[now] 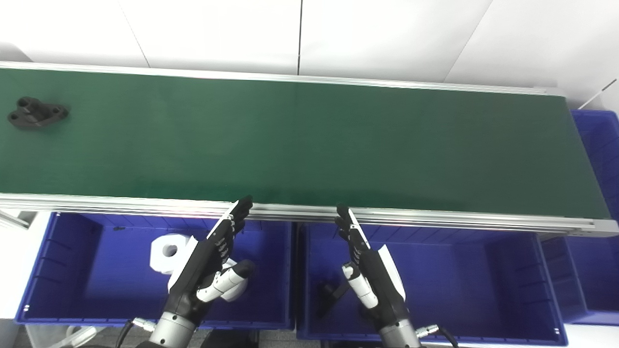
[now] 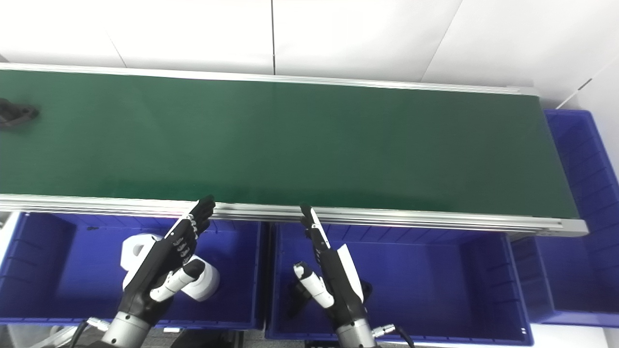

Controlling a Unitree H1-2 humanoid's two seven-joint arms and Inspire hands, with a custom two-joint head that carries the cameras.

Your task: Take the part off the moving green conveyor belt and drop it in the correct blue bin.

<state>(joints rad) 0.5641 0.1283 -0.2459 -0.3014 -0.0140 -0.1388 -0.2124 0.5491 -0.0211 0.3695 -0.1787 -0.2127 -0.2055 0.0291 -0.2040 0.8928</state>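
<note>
both hands hover side by side over the near bins, flat and stretched out, holding nothing. left hand [image 1: 213, 263] hangs over the left bin [image 1: 72, 295], fingers [image 1: 239, 212] straight and pointing up toward the near rail [image 1: 435, 217] of the belt, tips just at that rail, thumb sticking out to the side. right hand [image 1: 370, 270] hangs over the middle bin [image 1: 483, 290] in the same pose, fingertips also just reaching the rail, thumb held apart toward the left. the two hands are near each other but not touching, with the wall between the two bins lying below the gap.

the part [image 1: 36, 112], a small black piece with round holes in it, lies on the green belt [image 1: 314, 140] at its far left end, toward the far edge, well apart from both hands. in the right eye view it is cut off by the picture's left edge.

white parts [image 1: 167, 253] lie in the left bin, partly hidden behind the left hand. a dark part [image 1: 329, 295] lies on the floor of the middle bin, just beside the right hand's wrist. a third bin [image 1: 597, 145] stands past the belt's right end, only partly in view. behind the belt is a white wall [image 1: 217, 34].
</note>
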